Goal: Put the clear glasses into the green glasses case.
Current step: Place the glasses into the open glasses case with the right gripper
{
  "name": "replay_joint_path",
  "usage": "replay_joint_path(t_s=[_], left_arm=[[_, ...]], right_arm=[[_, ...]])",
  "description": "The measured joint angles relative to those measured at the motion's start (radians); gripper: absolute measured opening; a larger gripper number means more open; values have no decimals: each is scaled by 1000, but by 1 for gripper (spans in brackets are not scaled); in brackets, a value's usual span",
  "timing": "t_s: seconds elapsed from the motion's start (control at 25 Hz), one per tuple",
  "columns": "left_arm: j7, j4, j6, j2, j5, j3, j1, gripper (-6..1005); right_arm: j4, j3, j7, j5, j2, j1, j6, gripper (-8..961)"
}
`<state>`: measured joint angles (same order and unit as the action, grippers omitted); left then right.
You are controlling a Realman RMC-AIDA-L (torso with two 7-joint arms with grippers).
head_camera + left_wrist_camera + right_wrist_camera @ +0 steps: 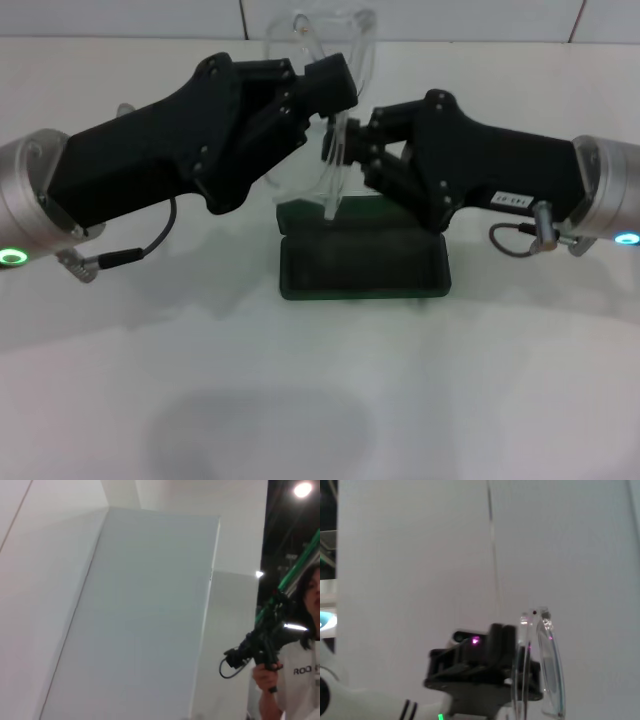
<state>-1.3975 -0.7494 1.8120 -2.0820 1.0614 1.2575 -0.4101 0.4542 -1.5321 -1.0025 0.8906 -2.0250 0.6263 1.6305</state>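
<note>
White, smooth tabletop (520,400) carries one green glasses case (363,262), a dark rounded-rectangular hard shell lying open with its dull grey lining up. Directly above the case hangs one pair of clear glasses (322,60), colourless glossy plastic with long curved temples reaching down towards it. Two matt black grippers meet over the case: the left gripper (335,85) and the right gripper (345,148) each pinch the transparent frame.

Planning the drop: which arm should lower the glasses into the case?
Probably right. Both grippers, left and right, meet at the glasses held above the open case, but the right sits lower and over the case.
</note>
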Motion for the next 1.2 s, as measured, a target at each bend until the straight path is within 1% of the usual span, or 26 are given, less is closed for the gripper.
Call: replay_joint_path(t_s=[0.08,0.24,0.36,0.44,0.56,0.6,0.64,0.68,0.72,0.76,0.8,0.84,0.92,1.0,1.08,1.16,1.2], left_arm=[[-5,-4,9,6,4,0,0,40],[-8,-6,50,29,2,-16,10,40],[-19,-6,88,51,6,-68,28,40],[-36,-6,104,74,8,-117,52,40],[-45,-4,108,107,10,-174,87,40],[-46,-2,109,123,11,-199,103,40],[-46,-1,109,131,11,-210,111,40],[-47,0,109,147,12,-232,126,40],[-49,1,109,158,12,-249,138,40],[-50,2,109,167,12,-260,146,40],[-51,2,110,174,14,-278,158,40],[-52,2,110,178,16,-293,166,40],[-55,0,111,183,32,-328,179,40],[-60,-4,114,185,61,-362,185,40],[-62,-5,120,186,90,-393,186,40],[-61,-6,129,186,108,-411,186,40],[-59,-6,132,186,112,-416,186,40]], right_arm=[[0,16,0,0,1,-5,-3,57],[0,49,1,-1,4,-10,-4,57],[17,63,-4,3,9,-15,-8,57],[63,64,-26,20,15,-28,-20,57],[230,64,-122,105,24,-80,-94,58],[325,65,-178,162,25,-108,-139,58],[410,65,-230,221,25,-134,-181,58],[480,65,-276,266,25,-154,-215,58],[583,67,-349,342,25,-181,-258,58],[644,70,-400,392,24,-193,-276,58],[770,82,-526,517,23,-209,-304,58],[846,94,-618,617,22,-211,-308,58],[992,120,-815,826,19,-190,-284,58],[1108,137,-1011,1051,16,-132,-211,59],[1164,143,-1148,1198,15,-61,-129,59],[1179,143,-1251,1301,14,26,-42,59],[1180,141,-1301,1359,13,86,13,59]])
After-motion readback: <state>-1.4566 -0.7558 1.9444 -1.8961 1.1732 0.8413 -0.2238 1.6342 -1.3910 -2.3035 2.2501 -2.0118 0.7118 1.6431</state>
